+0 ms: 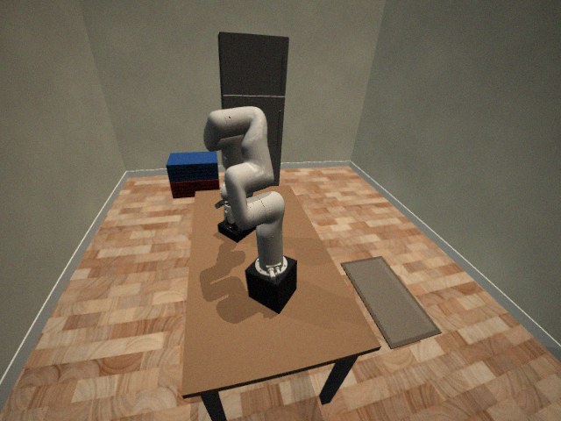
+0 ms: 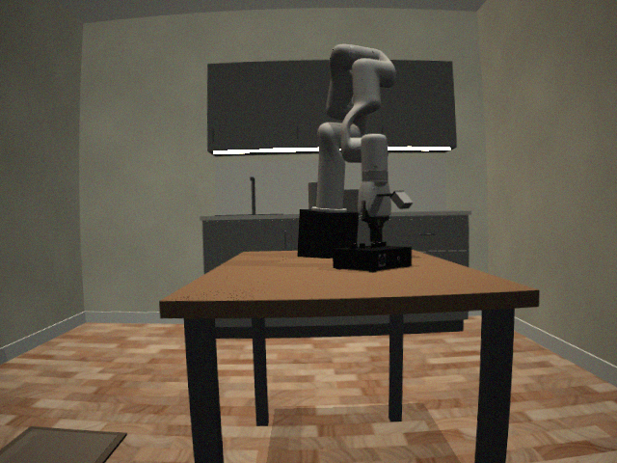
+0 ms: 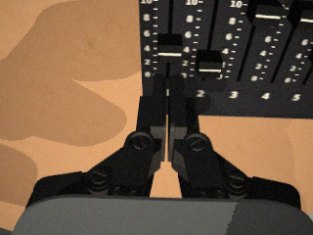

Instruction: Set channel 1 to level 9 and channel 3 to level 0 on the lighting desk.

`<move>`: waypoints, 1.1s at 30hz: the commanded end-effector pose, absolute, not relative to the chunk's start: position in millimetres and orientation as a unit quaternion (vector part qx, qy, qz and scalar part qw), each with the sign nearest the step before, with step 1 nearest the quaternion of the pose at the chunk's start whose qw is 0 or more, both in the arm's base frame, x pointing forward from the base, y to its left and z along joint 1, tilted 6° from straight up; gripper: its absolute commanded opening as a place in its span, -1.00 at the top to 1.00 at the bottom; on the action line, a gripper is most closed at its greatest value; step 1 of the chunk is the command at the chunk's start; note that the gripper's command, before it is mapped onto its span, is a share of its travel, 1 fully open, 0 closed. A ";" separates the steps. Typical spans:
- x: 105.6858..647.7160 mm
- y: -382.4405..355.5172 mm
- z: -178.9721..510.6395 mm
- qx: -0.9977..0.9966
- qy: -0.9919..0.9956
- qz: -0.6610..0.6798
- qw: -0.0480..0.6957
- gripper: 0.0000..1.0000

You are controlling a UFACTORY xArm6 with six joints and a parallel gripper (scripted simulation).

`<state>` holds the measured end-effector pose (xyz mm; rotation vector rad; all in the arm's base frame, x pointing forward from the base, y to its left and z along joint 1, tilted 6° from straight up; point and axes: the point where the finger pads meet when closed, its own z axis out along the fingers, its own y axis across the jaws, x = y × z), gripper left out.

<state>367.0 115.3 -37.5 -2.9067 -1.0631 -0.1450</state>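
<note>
Brown table [image 2: 299, 286], parquet floor [image 2: 348, 378], grey walls [image 2: 144, 174].

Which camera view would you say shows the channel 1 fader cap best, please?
The wrist view: the channel 1 fader cap sits against its scale, above the shut gripper. The exterior view shows only the desk's side; the top view hides it behind the arm.
</note>
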 end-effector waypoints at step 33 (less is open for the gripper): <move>369.0 116.4 -44.3 -0.938 -0.343 -0.048 0.022 1.00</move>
